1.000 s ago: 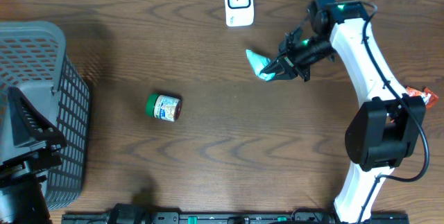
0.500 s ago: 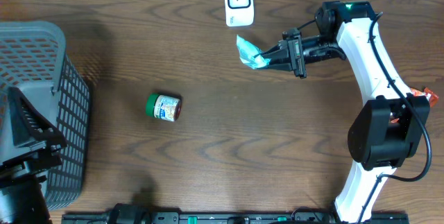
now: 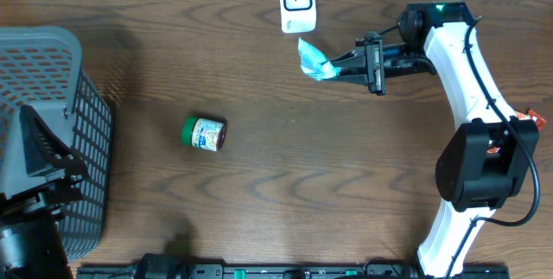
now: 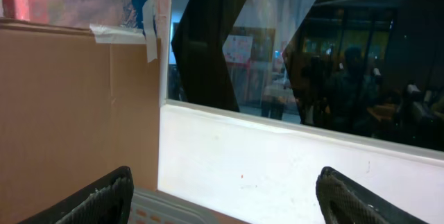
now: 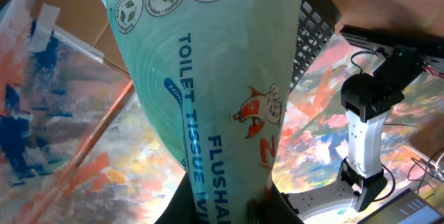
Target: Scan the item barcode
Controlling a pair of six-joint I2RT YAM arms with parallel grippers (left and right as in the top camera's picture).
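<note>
The right pincer (image 3: 339, 68) pinches the tissue pack (image 3: 313, 58) just beside the scanner (image 3: 296, 3). Turn the barcode face squarely toward its window and hold steady; which face carries it, I cannot tell.

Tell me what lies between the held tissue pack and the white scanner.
Nothing: in the overhead view only a narrow strip of bare table separates the tissue pack, gripped by the right tool, from the scanner.

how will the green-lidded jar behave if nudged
The jar lies on its side on the table, so it would probably roll. It looks rigid, likely keeping shape when gripped. Its round body may slip from a shallow pinch.
</note>
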